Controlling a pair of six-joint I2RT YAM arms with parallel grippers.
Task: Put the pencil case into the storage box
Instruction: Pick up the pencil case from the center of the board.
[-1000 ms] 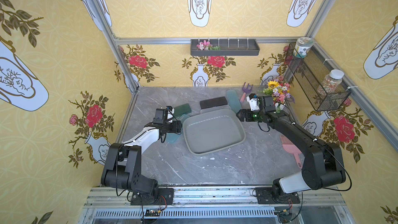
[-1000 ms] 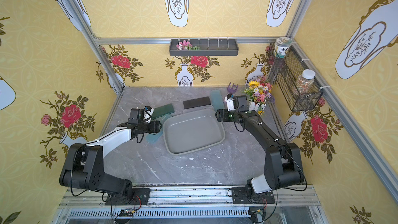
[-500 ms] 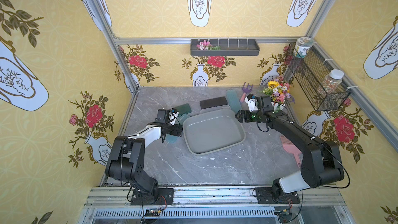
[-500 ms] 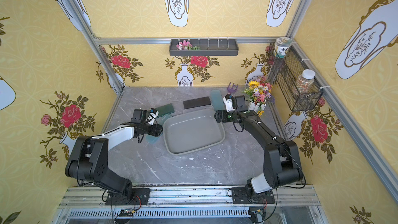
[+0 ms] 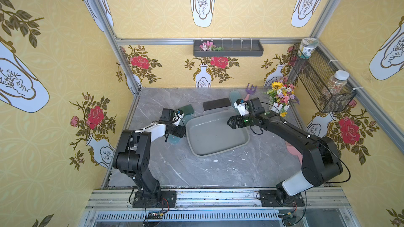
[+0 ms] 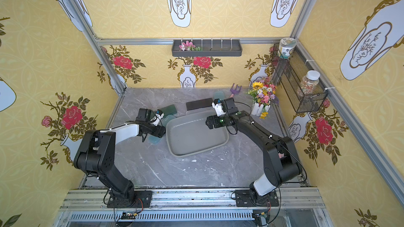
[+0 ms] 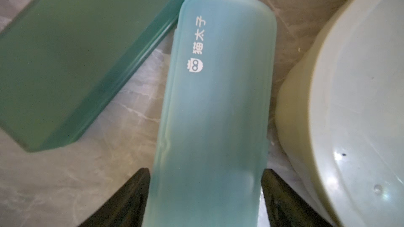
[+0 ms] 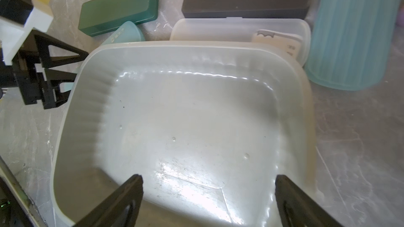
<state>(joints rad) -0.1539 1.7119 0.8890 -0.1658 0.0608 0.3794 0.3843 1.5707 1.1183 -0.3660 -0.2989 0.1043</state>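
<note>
Your shallow grey-green plastic storage box is empty. Left claw stands around the translucent light-blue pencil case, grip not clear. Right claw is wide open over the box.

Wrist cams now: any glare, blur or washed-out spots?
Right wrist view: bright glare patch on the storage box floor. Left wrist view: teal pencil case fills the frame, logo sharp, nearest end softer; box rim beside it looks washed out.

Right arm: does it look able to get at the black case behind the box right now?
Probably yes. The right gripper hangs open over the box, and the black case lies just beyond, top bare. The clear case along its near side may crowd a finger.
</note>
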